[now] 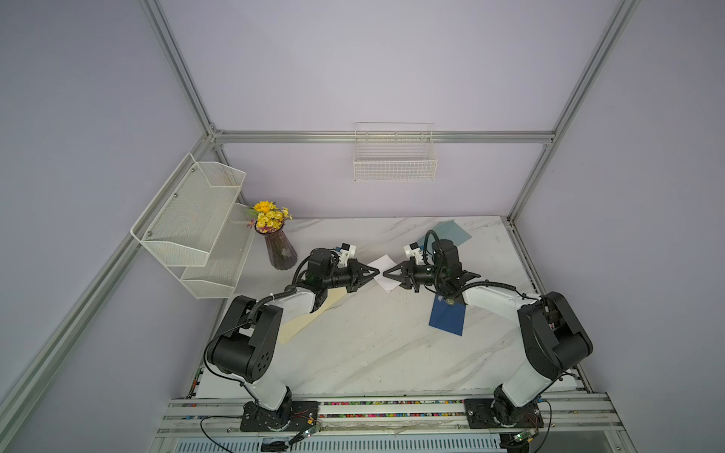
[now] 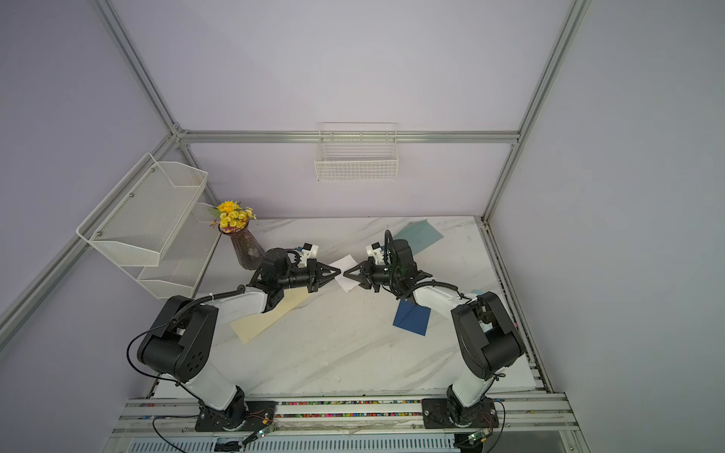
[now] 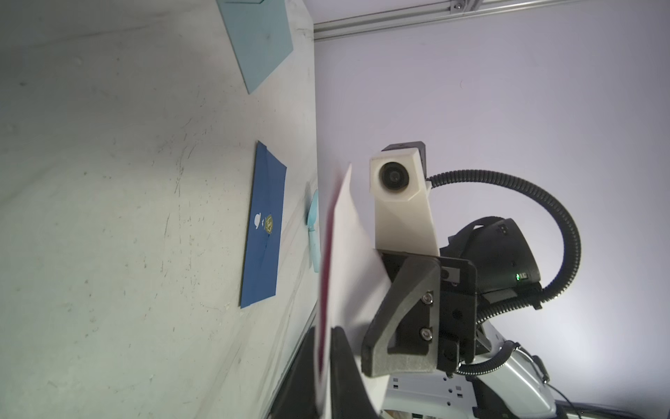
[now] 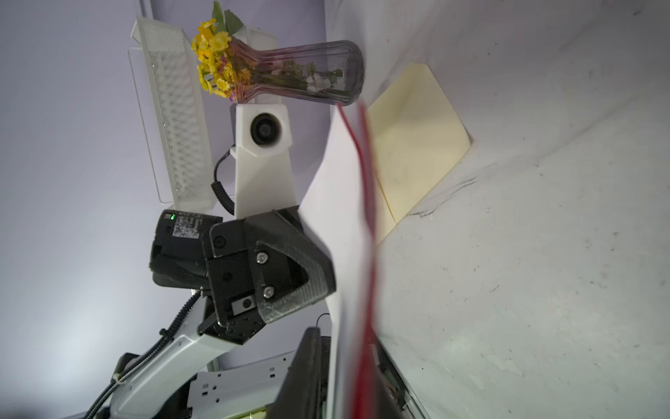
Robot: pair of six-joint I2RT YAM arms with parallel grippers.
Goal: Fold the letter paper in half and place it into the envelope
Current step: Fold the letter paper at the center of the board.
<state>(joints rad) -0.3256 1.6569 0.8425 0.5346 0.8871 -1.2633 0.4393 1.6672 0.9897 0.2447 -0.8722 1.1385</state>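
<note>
The white letter paper hangs in the air over the middle of the table, between both grippers. It has a red underside and looks blurred in the wrist views. My left gripper is shut on its left edge. My right gripper faces it, jaws slightly apart, with the paper loose between them. A dark blue envelope with a gold seal lies under the right arm.
A light blue envelope lies at the back right. A cream envelope lies under the left arm. A vase of yellow flowers and a white mesh shelf stand at the back left. A wire basket hangs on the back wall.
</note>
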